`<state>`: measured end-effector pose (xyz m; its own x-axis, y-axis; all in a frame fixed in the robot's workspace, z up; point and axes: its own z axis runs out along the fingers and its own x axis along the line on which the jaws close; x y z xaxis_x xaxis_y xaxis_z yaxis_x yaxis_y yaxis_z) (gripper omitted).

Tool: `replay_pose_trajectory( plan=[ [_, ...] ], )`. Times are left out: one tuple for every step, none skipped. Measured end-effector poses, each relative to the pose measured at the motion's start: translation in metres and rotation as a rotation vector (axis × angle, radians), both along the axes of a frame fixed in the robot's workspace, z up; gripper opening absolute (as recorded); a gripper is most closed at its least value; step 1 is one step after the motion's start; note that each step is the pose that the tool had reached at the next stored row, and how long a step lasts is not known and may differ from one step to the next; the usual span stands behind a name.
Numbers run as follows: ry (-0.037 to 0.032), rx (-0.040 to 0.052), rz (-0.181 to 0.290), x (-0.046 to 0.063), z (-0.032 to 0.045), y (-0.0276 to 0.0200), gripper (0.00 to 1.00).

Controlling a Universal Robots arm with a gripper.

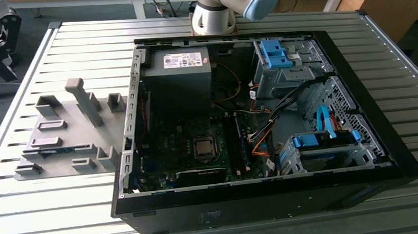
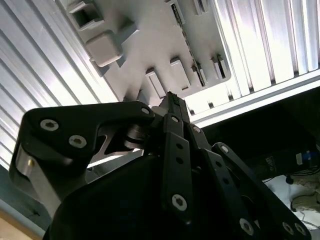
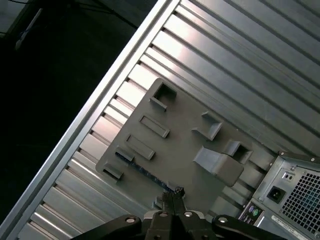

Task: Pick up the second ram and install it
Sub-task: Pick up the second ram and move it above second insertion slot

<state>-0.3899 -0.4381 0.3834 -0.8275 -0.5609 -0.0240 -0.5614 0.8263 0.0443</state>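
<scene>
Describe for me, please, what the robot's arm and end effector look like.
The arm has a rounded silver-grey joint housing with a light blue cap. The end effector is matte black, built from flat linkage bars pinned with silver round-headed screws and narrowing to a slim tip.

The pincer (image 3: 173, 193) points downward from the arm (image 1: 217, 11), its tips pressed together.

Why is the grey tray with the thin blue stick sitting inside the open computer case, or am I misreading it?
Not quite: the grey tray with the thin blue stick sits on the slatted table, outside the open computer case, on the exterior view's left of it. The exterior view shows this.
</scene>
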Motion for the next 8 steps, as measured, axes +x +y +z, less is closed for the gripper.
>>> replay_pose_trajectory(
  plan=[
    [0.0000,0.0000,0.015,0.0000,0.0000,0.0000,0.12],
    [0.0000,0.0000,0.027,0.0000,0.0000,0.0000,0.12],
    [-0.0001,0.0001,0.044,0.0000,-0.0001,0.0000,0.12],
    [0.0000,0.0000,0.047,0.0000,0.0000,0.0000,0.12],
    [0.0000,0.0001,0.047,0.0000,0.0000,0.0000,0.12],
    [0.0000,0.0000,0.047,0.0000,0.0000,0.0000,0.12],
    [0.0000,0.0000,0.047,0.0000,0.0000,0.0000,0.12],
    [0.0000,0.0001,0.047,0.0000,0.0000,0.0000,0.12]
  ],
)
